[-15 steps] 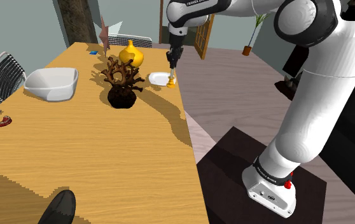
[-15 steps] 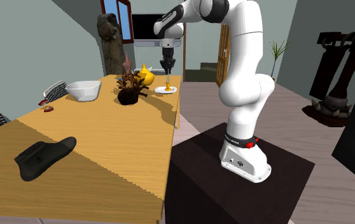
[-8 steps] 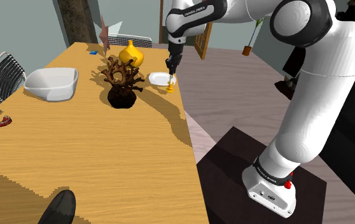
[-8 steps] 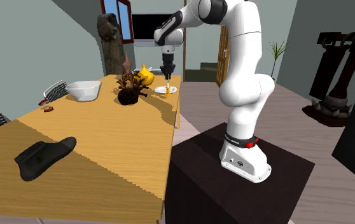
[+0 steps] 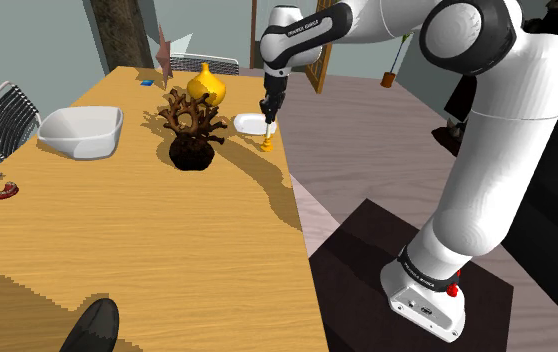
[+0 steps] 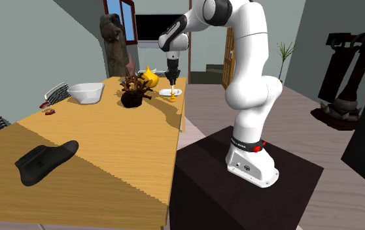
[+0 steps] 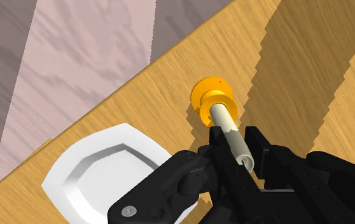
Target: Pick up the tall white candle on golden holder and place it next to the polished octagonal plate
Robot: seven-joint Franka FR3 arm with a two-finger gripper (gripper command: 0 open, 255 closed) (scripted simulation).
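Observation:
A tall white candle (image 7: 228, 130) on a golden holder (image 7: 212, 97) stands upright in my gripper (image 7: 236, 153), whose black fingers (image 7: 257, 145) are shut on the upper part of the stem. The holder's base is at or just above the wooden table (image 5: 167, 250), near its edge. Right beside it lies the white octagonal plate (image 7: 109, 175). In the shoulder view the gripper (image 5: 268, 116) points straight down, with the candle (image 5: 267, 136) under it and the plate (image 5: 249, 124) just beyond. The second exterior view has the gripper (image 6: 172, 77) over the candle (image 6: 173, 89) and plate (image 6: 169, 93).
A dark branching ornament (image 5: 191, 128) and a yellow gourd-shaped vase (image 5: 207, 86) stand close to the plate. A white bowl (image 5: 81, 131) sits toward the shoulder view's left, a small red thing (image 5: 5, 189) in front of it. A black object (image 6: 45, 160) lies at the table's near end.
My gripper has come down with the candle, bringing the golden holder to the table surface beside the plate. The grip stays shut.

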